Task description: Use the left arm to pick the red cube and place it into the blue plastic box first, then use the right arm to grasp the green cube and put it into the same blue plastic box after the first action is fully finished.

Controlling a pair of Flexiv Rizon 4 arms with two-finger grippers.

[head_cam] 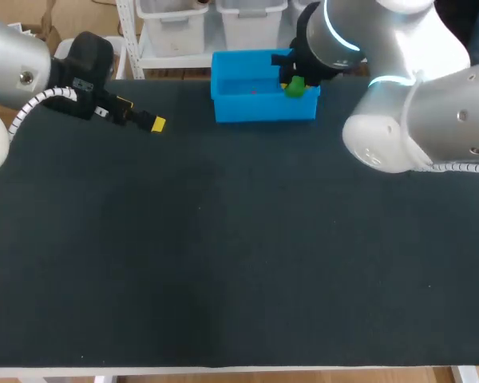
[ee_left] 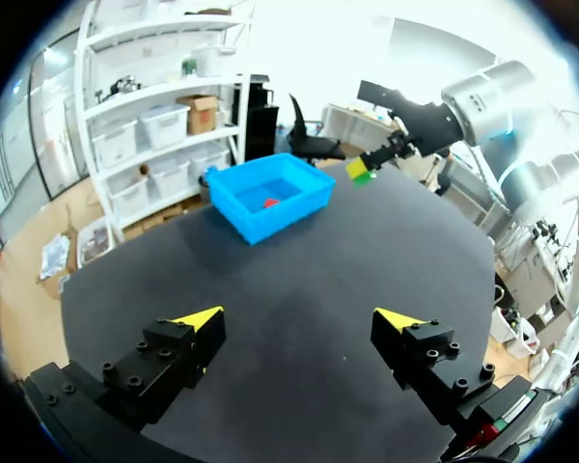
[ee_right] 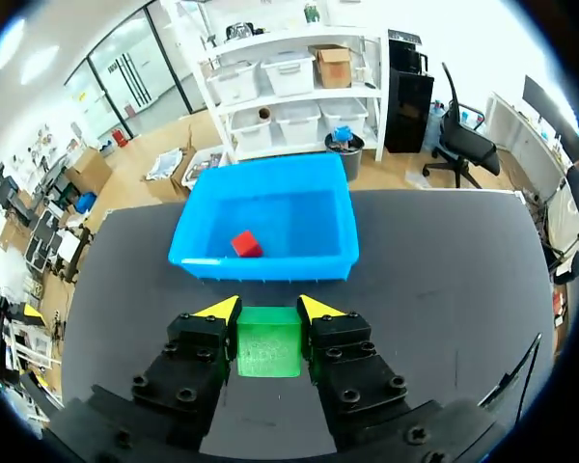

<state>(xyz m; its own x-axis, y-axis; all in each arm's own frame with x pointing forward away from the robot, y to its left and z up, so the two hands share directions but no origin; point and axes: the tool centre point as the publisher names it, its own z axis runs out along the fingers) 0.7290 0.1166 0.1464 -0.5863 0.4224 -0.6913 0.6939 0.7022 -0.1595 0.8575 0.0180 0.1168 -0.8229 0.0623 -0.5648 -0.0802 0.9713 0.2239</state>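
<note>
The blue plastic box stands at the table's far edge, with the red cube lying inside it. My right gripper is shut on the green cube and holds it above the table just short of the box's near wall. In the head view the green cube shows at the box's right end under my right arm. My left gripper hangs open and empty over the table's far left; from there the blue plastic box, the red cube and the held green cube lie ahead.
The table is a broad dark mat with nothing else on it. My left gripper sits at the far left, well apart from the box. My right arm's elbow hangs over the far right part.
</note>
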